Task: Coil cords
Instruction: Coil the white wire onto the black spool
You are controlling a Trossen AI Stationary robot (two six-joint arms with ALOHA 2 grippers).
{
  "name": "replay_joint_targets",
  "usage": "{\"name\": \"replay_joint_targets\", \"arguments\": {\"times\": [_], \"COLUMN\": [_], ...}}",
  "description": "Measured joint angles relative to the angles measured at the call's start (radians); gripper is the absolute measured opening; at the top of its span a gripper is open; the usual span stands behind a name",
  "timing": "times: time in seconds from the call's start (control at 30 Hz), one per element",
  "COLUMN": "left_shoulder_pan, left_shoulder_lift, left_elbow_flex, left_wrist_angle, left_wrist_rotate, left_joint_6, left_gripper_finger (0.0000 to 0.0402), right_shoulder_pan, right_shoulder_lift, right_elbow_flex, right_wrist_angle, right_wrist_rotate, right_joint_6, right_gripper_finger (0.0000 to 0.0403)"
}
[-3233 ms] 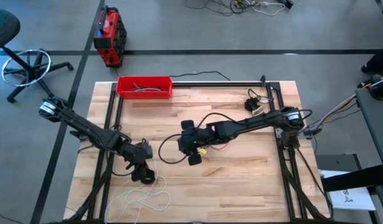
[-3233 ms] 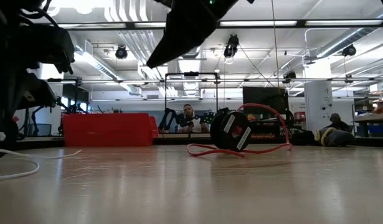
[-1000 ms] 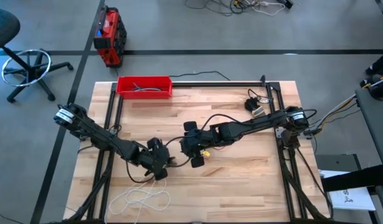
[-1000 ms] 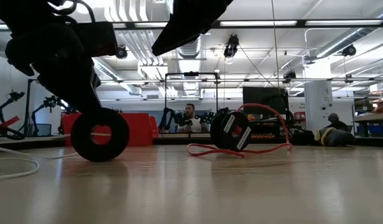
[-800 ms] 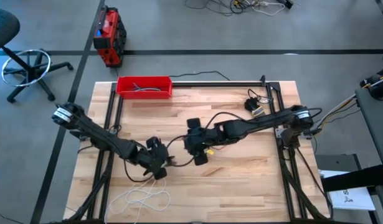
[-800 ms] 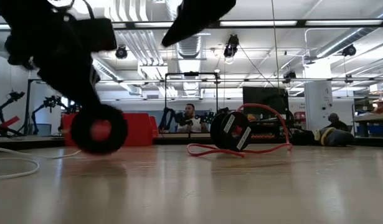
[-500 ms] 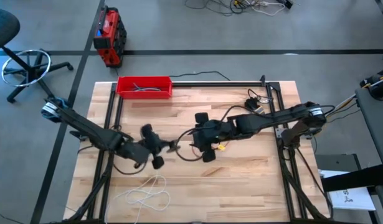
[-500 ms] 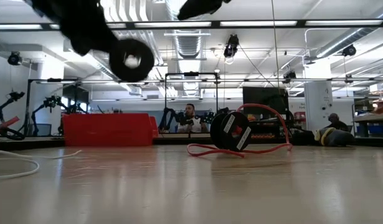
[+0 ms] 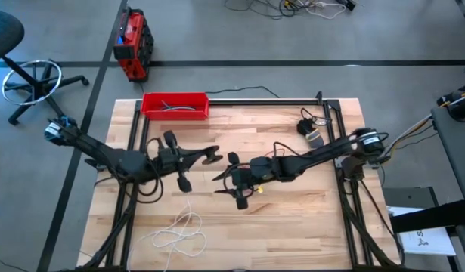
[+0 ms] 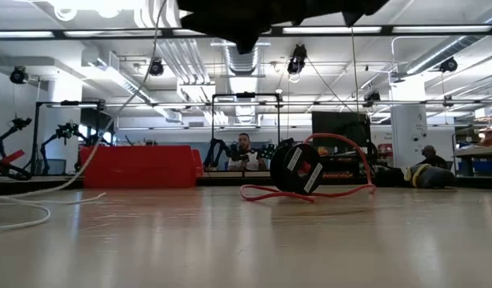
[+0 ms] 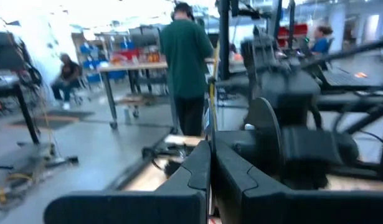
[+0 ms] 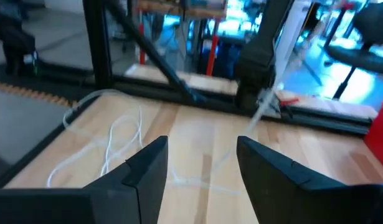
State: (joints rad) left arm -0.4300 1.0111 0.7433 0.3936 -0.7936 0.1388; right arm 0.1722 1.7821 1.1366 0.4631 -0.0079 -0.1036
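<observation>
Table (image 9: pixel 292 211) is pale wood planks with a smooth, slightly shiny finish, you can see light glare on it in the low view. Red tray (image 9: pixel 175 105) looks like hard plastic, kinda glossy. White cord (image 9: pixel 179 233) is thin, floppy and matt, red cord (image 10: pixel 310 192) reads rubbery. Both arms and the left gripper's fingers (image 11: pixel 197 177) are dark matt plastic or coated metal, can't tell which

A robotics lab: a wooden table (image 9: pixel 292 204) beneath exposed ceiling ducts (image 10: pixel 178 52), workbenches (image 11: pixel 132 65), and people (image 11: pixel 186 68) beyond.
</observation>
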Motion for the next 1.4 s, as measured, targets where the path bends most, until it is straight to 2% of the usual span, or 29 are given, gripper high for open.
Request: {"name": "replay_joint_targets", "arguments": {"times": [0.2,0.33,0.47,0.67,0.8,0.9,1.03,1.23,1.4], "left_shoulder_pan": [0.021,0.024,0.024,0.024,0.020,0.019,0.019,0.019,0.019], "left_shoulder_lift": [-0.008,-0.010,-0.012,-0.055,-0.125,-0.172,-0.217,-0.257,-0.276], "left_elbow_flex": [0.000,0.000,0.000,0.018,0.022,0.013,-0.002,-0.016,-0.020], "left_wrist_angle": [0.088,0.103,0.104,0.116,0.053,0.021,0.013,0.017,0.020], "left_wrist_rotate": [0.053,0.061,0.072,0.074,0.073,0.078,0.111,0.146,0.195], "left_joint_6": [0.080,0.121,0.155,0.218,0.216,0.203,0.198,0.209,0.215], "left_gripper_finger": [0.0000,0.0000,0.0000,0.0000,0.0000,0.0000,0.0000,0.0000,0.0000], "right_shoulder_pan": [0.000,0.000,0.000,0.003,0.005,0.005,0.005,0.007,0.014], "right_shoulder_lift": [0.077,0.097,0.099,0.098,0.098,0.094,0.094,0.146,0.235], "right_elbow_flex": [0.078,0.136,0.188,0.297,0.402,0.458,0.477,0.473,0.473], "right_wrist_angle": [-0.006,-0.003,-0.071,-0.322,-0.563,-0.655,-0.634,-0.512,-0.329], "right_wrist_rotate": [0.000,0.000,0.008,0.009,0.010,0.018,0.070,0.239,0.251], "right_joint_6": [0.000,-0.002,-0.001,0.041,0.068,0.099,0.122,0.170,0.172], "right_gripper_finger": [0.0186,0.0186,0.0186,0.0186,0.0186,0.0186,0.0186,0.0186,0.0186]}}
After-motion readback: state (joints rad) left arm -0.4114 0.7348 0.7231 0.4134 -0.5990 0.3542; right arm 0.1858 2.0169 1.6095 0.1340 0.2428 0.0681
